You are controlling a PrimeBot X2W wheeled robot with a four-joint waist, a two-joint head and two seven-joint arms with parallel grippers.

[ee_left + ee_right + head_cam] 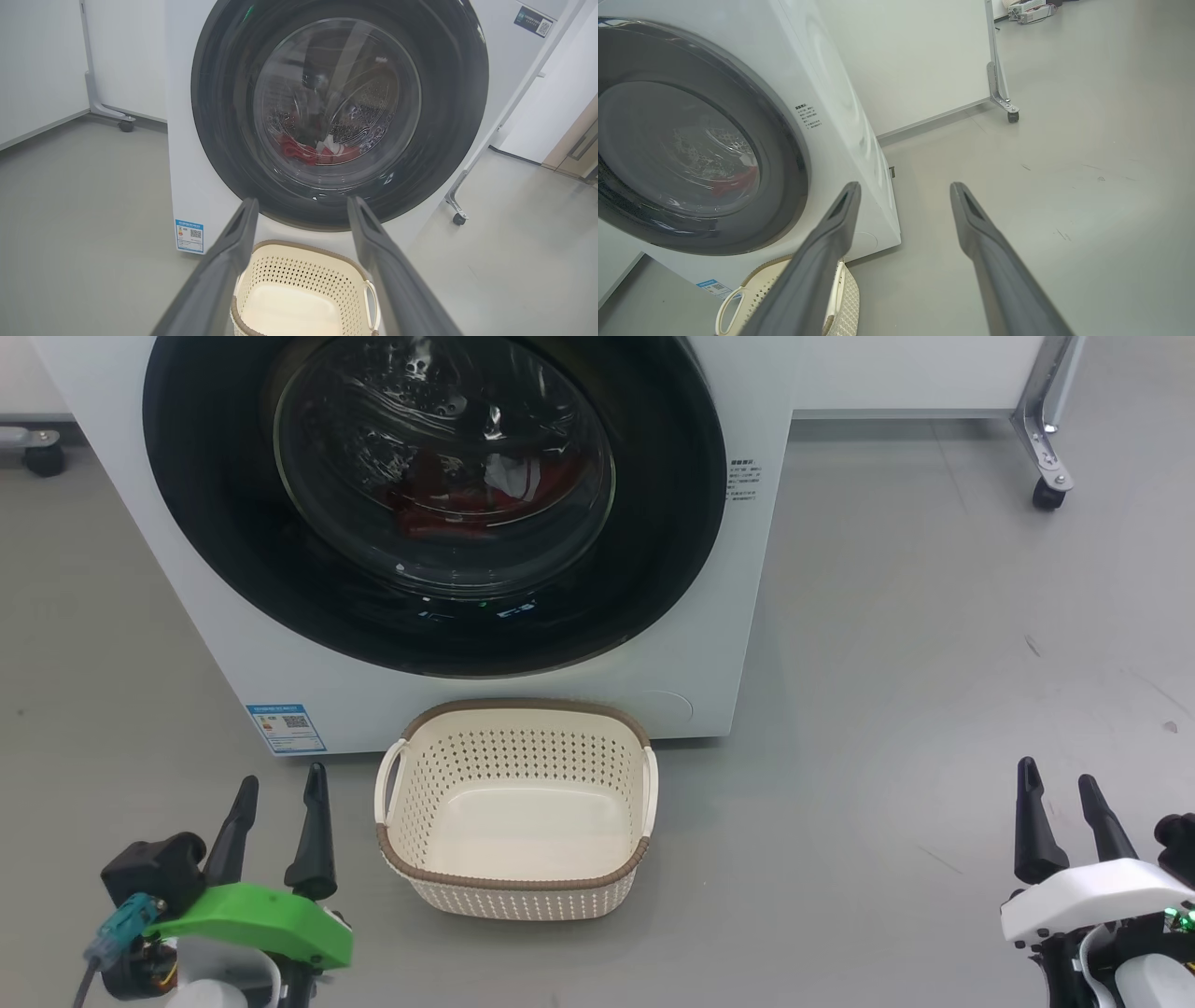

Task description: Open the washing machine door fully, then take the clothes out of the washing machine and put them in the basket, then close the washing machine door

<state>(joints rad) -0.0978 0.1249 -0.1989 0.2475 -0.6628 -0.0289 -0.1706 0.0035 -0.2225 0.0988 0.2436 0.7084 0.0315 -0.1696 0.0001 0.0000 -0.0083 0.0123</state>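
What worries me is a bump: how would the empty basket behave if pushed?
The basket is perforated plastic and empty, so probably light; it would likely slide on the smooth floor. Its low, wide shape suggests it rarely tips.

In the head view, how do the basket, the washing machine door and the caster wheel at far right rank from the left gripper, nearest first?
1. basket, low, just right of the left gripper.
2. washing machine door, behind and above the basket.
3. caster wheel, far to the right and farther back.

Head camera above basket [513,883], 2 wrist cameras low, all toward washing machine door [448,616].
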